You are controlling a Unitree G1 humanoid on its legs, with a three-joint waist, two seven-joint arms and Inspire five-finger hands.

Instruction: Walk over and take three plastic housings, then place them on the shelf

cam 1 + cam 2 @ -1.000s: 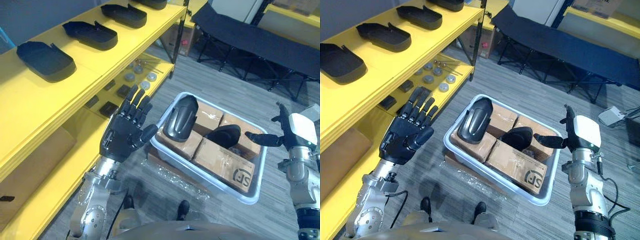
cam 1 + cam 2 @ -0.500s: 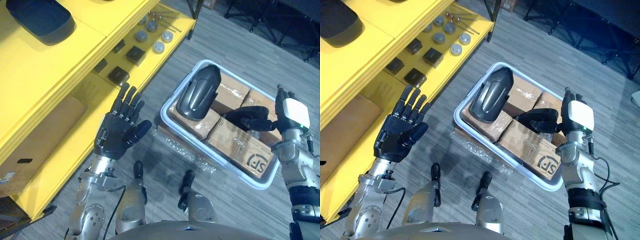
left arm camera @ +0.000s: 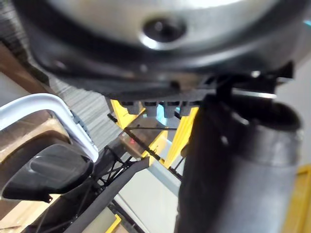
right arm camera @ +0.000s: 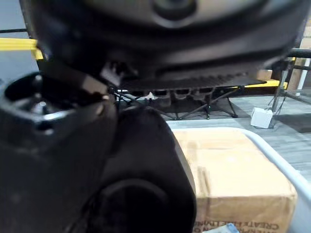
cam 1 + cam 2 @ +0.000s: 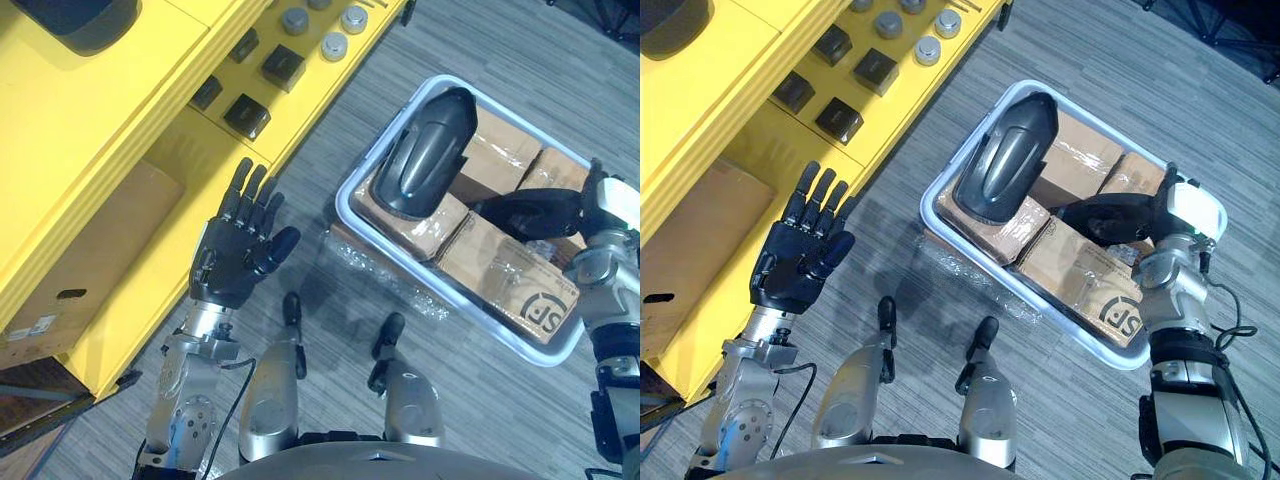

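Observation:
A grey bin [image 5: 352, 188] on the floor holds cardboard boxes and two black plastic housings. The large housing [image 5: 425, 150] leans on the bin's far-left rim. The smaller housing [image 5: 520, 210] lies on the boxes further right. My right hand [image 5: 612, 205] is against the smaller housing's right end, fingers straight, thumb reaching over it. In the right wrist view that housing [image 4: 146, 160] sits just under the palm. My left hand [image 5: 235, 258] is raised in front of the yellow shelf [image 5: 120, 130], open and holding nothing. Another housing [image 5: 670, 20] rests on the shelf's top level.
The shelf's lower level carries small dark blocks [image 5: 246, 116] and grey round parts [image 5: 334, 45]. A cardboard box [image 5: 75, 260] stands in the shelf's bottom bay. Clear plastic wrap [image 5: 385, 290] lies on the floor beside the bin.
The camera has tilted down, so the whole picture has shifted. My right hand has moved in from beside the bin onto the smaller housing. The left hand stays raised and open.

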